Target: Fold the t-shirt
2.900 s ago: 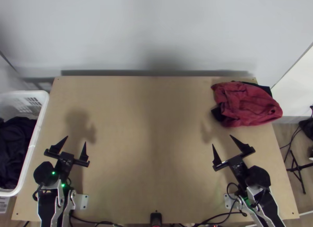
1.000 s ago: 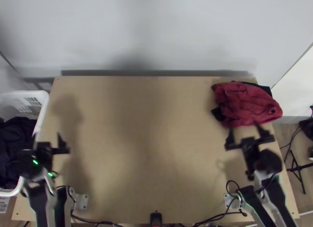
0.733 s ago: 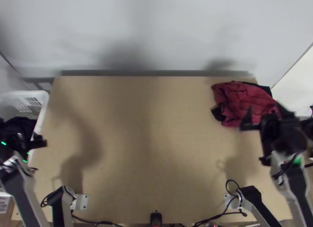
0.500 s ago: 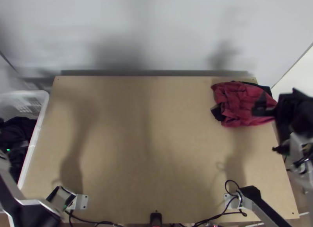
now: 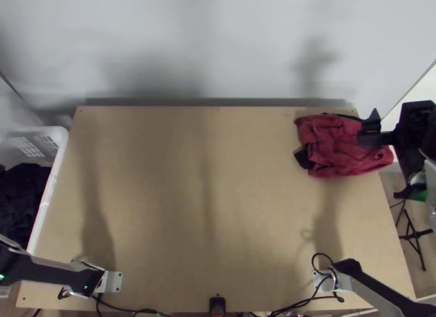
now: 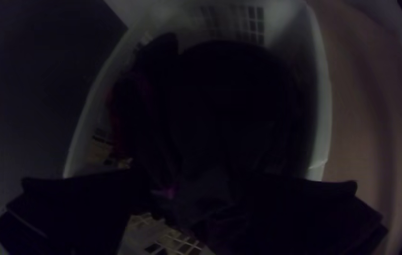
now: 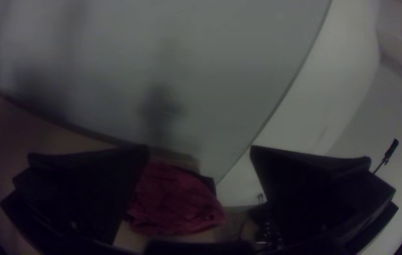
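While aloft — right hand (image 5: 395, 118) agape.

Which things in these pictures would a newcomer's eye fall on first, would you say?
Probably the bunched red cloth at the table's far right corner, vivid against pale wood, with the open right gripper raised close by. Next, the white basket beside the table's left edge, heaped with dark clothes, the left gripper open above them.
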Motion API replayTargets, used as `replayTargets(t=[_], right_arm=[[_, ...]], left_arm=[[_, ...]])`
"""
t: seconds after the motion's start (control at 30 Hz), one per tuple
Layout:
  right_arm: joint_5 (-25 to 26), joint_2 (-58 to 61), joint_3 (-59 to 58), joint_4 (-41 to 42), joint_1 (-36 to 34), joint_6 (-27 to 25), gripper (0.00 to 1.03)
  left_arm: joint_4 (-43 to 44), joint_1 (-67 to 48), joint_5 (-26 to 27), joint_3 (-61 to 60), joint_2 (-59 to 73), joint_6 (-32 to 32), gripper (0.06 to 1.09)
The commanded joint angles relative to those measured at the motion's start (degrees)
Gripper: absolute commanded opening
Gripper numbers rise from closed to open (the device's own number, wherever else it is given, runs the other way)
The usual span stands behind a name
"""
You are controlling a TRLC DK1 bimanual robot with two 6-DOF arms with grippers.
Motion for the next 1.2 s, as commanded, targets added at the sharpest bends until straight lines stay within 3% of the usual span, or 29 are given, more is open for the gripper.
replayTargets(t=[0.0, 0.37, 0.4, 0.43, 0.7, 0.87, 1.0, 1.17], right_arm=[[0.59, 1.08, 4.18, -2.33, 1.41, -0.79, 0.99], [1.30, 0.82, 7.25, -5.06, 1.50, -0.17, 0.98], [1.30, 0.82, 7.34, -5.14, 1.50, -0.17, 0.98], [1.30, 0.73, 7.69, -5.23, 1.50, -0.17, 0.98], [1.30, 0.91, 8.22, -5.23, 2.73, -0.17, 0.98], [1.30, 0.99, 8.39, -5.14, 3.00, -0.17, 0.98], [1.38, 0.91, 8.48, -5.14, 3.00, -0.17, 0.98], [1.30, 1.17, 8.57, -4.88, 3.00, -0.17, 0.98]], left_arm=[[-1.38, 1.08, 0.07, 5.92, 9.67, 1.92, 0.94], [0.11, 0.38, 0.07, 3.63, 13.18, 2.27, 0.94], [0.29, 0.29, -0.02, 3.63, 13.62, 2.27, 0.90], [1.08, 0.20, 0.07, 3.72, 14.59, 2.27, 0.75], [0.64, 0.03, 0.34, 3.90, 12.92, 1.57, 0.25], [-1.56, -0.24, 0.78, 3.90, 7.56, 1.04, 0.23], [-5.51, -0.68, 4.03, 5.48, 2.11, -0.72, 0.09], [-8.15, -1.56, 5.96, 6.18, 0.00, -0.72, 0.09]])
